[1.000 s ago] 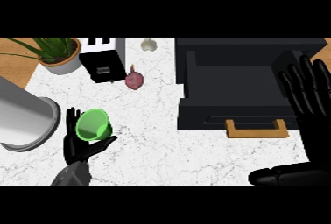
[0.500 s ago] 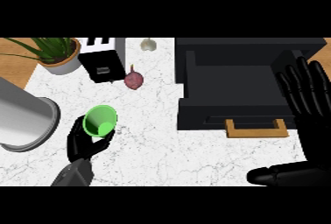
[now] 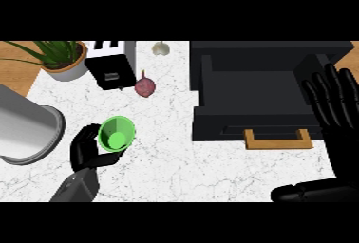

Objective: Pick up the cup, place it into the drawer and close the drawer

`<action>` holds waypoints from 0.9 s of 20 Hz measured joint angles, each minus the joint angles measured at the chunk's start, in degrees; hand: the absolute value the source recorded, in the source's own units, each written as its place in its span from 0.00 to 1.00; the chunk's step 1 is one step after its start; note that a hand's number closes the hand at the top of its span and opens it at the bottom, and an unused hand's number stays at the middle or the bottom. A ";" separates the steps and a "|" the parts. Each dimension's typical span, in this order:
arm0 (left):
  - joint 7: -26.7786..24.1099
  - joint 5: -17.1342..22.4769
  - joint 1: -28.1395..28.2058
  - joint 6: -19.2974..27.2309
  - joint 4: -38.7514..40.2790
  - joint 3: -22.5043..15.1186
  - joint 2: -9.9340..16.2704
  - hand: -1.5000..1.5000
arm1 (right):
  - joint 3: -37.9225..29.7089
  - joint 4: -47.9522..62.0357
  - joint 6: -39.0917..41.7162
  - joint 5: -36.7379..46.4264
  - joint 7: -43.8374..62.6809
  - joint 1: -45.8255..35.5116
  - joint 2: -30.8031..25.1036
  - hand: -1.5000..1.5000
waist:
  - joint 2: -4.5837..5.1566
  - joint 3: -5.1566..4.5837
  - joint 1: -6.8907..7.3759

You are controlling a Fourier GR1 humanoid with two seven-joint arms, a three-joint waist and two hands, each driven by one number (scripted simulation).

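My left hand [image 3: 89,151] sits low on the left of the white marble counter [image 3: 168,156], fingers curled round the green cup [image 3: 116,134]. Cup lies at about 1 o'clock from my palm, tipped so its open mouth faces up toward me; inside looks bare. Thumb and fingers wrap its lower left side. Cup is well apart from the drawer [image 3: 259,102], which lies off at 3 o'clock from it, a dark open box with a wooden handle [image 3: 278,140] on its near edge. My right hand [image 3: 338,107] shows at the right edge, fingers straight and pointing to 12 o'clock, released, holding nothing, overlapping the drawer's right side in view. Just beside the cup at 9 o'clock: a large grey cylinder [image 3: 24,126]. At 12 o'clock from the cup: a reddish onion [image 3: 145,87] and a black toaster [image 3: 111,65]. Potted plant [image 3: 60,56] at 11 o'clock; a pale garlic bulb [image 3: 161,47] further up.
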 measured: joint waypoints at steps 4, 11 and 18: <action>0.71 -1.62 1.10 -1.68 -2.83 -2.42 0.64 1.00 | 0.21 0.03 -0.53 0.42 0.43 -0.50 0.20 0.00 | -0.11 0.02 0.27; 4.50 -1.53 4.07 -5.59 -14.60 -6.41 0.64 1.00 | -0.43 -0.73 -0.68 0.35 1.19 0.42 -0.19 0.00 | -0.39 0.09 0.81; 14.63 -1.35 5.35 -6.09 -31.77 -11.70 -0.30 1.00 | -0.55 -1.34 -0.96 0.02 2.22 0.63 -0.14 0.00 | -0.47 0.11 1.06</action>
